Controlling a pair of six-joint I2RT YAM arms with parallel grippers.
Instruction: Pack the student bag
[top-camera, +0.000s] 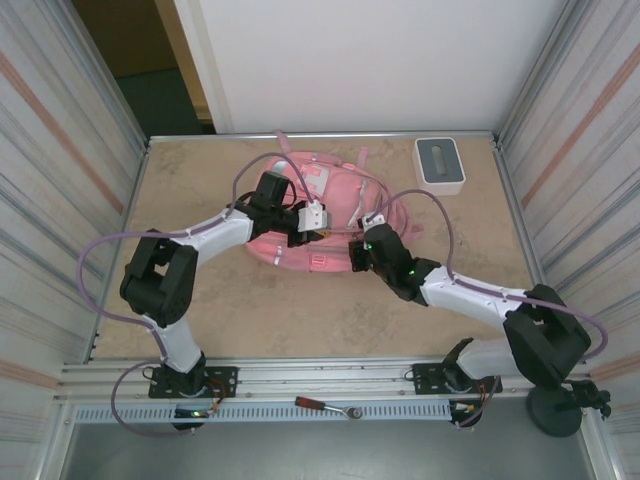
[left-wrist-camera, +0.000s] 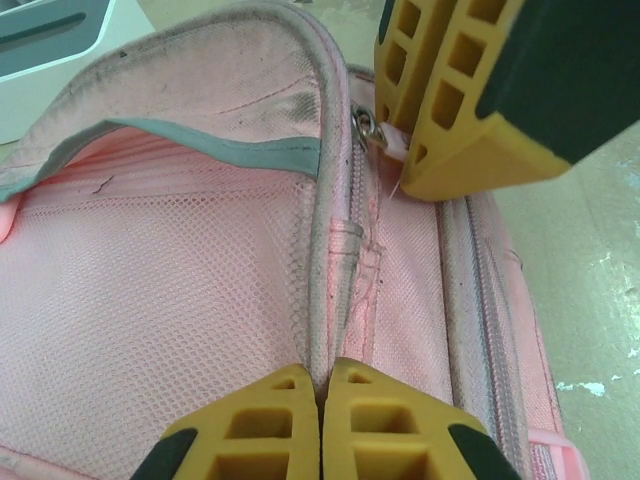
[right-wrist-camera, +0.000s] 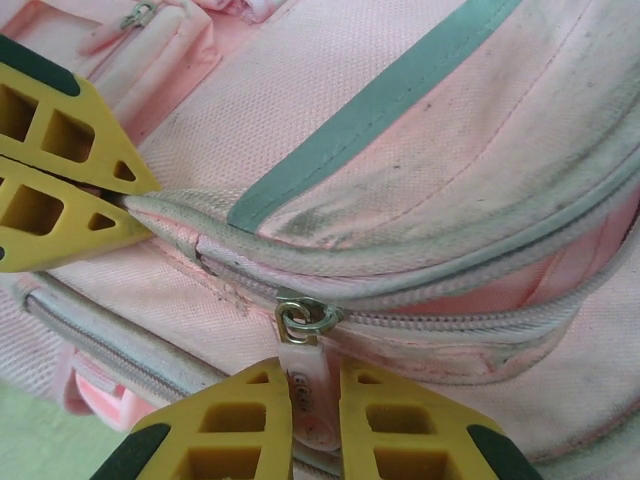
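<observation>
a soft pink fabric backpack (right-wrist-camera: 330, 90) bears a grey-green trim stripe (right-wrist-camera: 370, 110); yellow plastic fingers (right-wrist-camera: 230, 430) are black-patched; a small white box (top-camera: 440, 163) is grey-topped; the tabletop (top-camera: 300, 320) is mottled beige.

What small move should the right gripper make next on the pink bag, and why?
Probably draw the zip pull along its track, away from the left gripper. The right gripper is shut on the pull, and the left pinches the edge of the student bag, bracing it.
</observation>
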